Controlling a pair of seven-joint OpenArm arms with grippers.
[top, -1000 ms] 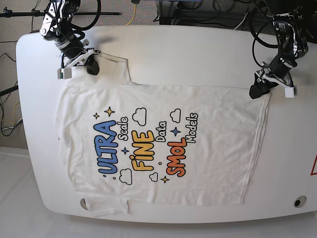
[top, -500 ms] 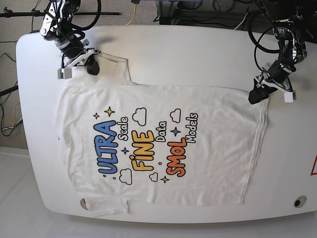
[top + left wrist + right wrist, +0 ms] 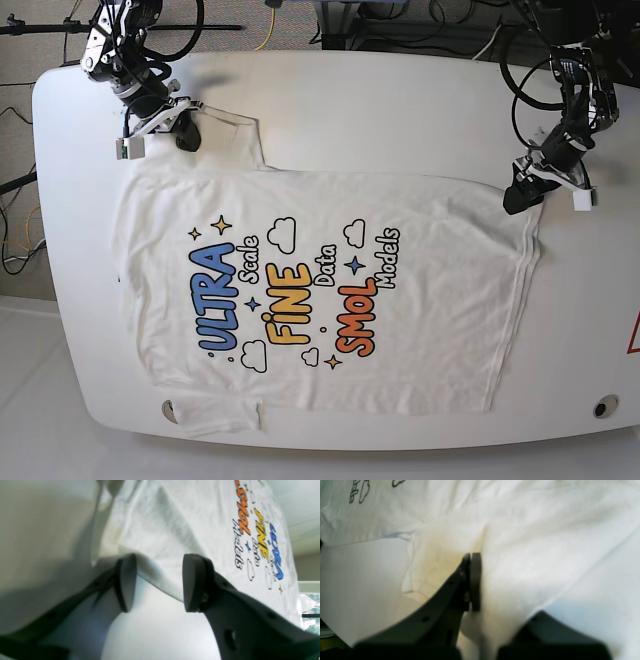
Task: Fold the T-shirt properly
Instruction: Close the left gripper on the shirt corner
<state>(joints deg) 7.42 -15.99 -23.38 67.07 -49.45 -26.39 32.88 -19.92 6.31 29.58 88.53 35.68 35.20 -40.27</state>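
1. The T-shirt [image 3: 320, 290] lies spread print-up across the white worktop [image 3: 400, 110], reaching from one end effector to the other; the words "ULTRA", "FINE" and "SMOL" sit between them and nearer the worktop's front.
2. The right end effector [image 3: 471, 580] has its two dark pads pressed flat together with white cloth bunched around them, gripping the T-shirt at the sleeve by the far corner.
3. The left end effector [image 3: 156, 582] stands with a wide gap between its pads; a hem corner of the T-shirt crosses that gap, and the wrist view does not settle whether either pad touches the cloth.
4. Just beyond the left end effector, the cloth rises in a soft ridge with a shadowed crease.
5. Behind both end effectors, off the worktop's far edge, run dark cables [image 3: 430, 30] and a yellow cable [image 3: 268, 25].
6. At the worktop's front edge, well apart from both end effectors, are two small round fittings [image 3: 603, 407].
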